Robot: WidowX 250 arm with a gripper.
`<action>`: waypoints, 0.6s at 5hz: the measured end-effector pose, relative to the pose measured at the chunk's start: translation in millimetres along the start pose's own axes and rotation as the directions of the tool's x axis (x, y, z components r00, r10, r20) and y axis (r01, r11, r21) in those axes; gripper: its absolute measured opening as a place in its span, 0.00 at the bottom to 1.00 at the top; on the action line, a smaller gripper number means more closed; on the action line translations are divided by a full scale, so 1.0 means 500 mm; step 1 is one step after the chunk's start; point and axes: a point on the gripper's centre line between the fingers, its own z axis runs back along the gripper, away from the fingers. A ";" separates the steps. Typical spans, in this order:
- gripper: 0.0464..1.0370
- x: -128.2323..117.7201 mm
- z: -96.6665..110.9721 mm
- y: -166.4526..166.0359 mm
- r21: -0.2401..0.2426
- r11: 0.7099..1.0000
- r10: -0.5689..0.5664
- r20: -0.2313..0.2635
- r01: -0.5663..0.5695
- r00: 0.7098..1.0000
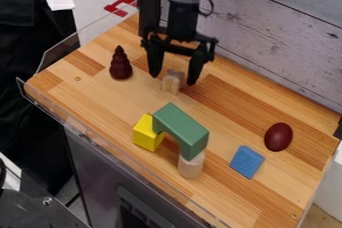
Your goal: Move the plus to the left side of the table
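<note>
The gripper [174,78] hangs over the back of the wooden table, open, its two fingers pointing down and wide apart. Between the fingertips stands a small pale wooden piece [172,83] with a knobbly outline, which looks like the plus. A gap shows on each side of it, so neither finger appears to touch it. Its exact shape is hard to make out against the wood.
A dark red cone-like piece [120,64] stands left of the gripper. Nearer the front, a green arch [182,126] rests on a yellow block [145,133] and a pale cylinder [191,166]. A blue block [247,162] and a dark red egg [278,137] lie right.
</note>
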 end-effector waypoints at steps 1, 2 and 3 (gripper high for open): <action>0.96 -0.032 0.078 -0.008 0.010 1.000 -0.013 0.085 0.012 0.996; 0.96 -0.084 0.138 -0.046 0.047 0.996 -0.086 0.129 0.081 0.988; 0.96 -0.123 0.139 -0.078 0.110 0.985 -0.145 0.093 0.134 0.985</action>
